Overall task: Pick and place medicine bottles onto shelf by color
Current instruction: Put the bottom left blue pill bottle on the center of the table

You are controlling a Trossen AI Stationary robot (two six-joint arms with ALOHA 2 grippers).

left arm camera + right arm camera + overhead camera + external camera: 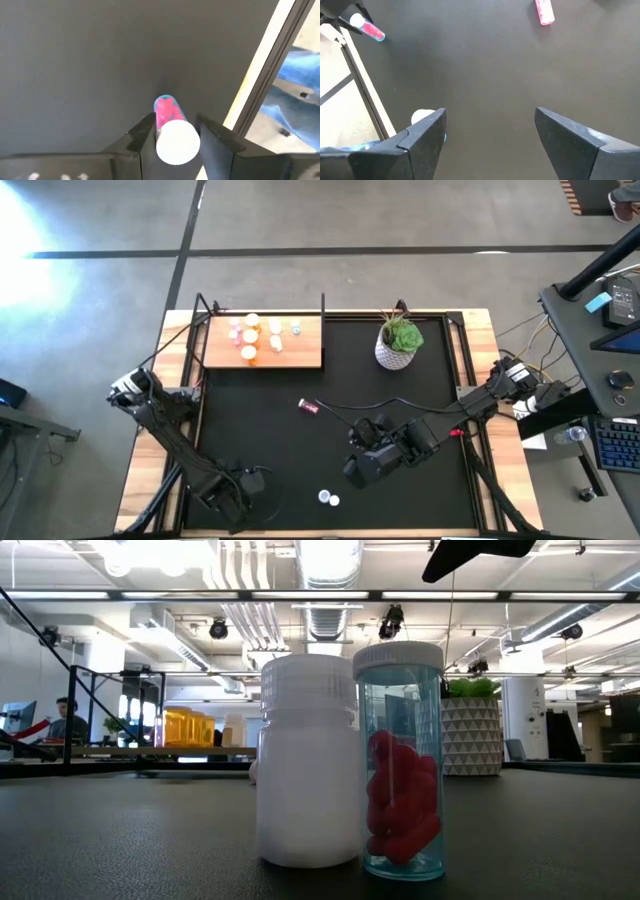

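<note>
A: While the left hand (172, 137) at the frame's lower left pinches a pink-filled bottle (170, 127), the right hand (490, 135) hangs wide open, empty.
B: Squeeze squarely, then lift toward the upper-left shelf (300, 355).

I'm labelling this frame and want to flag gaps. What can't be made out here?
- High view: the bottles on the shelf are too small to sort by color or count surely.
- High view: the left gripper is lost against the dark arm and black mat.
- Left wrist view: whether the jaws already touch the blue bottle is unclear.
- Low view: the white bottle and another blue bottle block the shelf behind.
</note>
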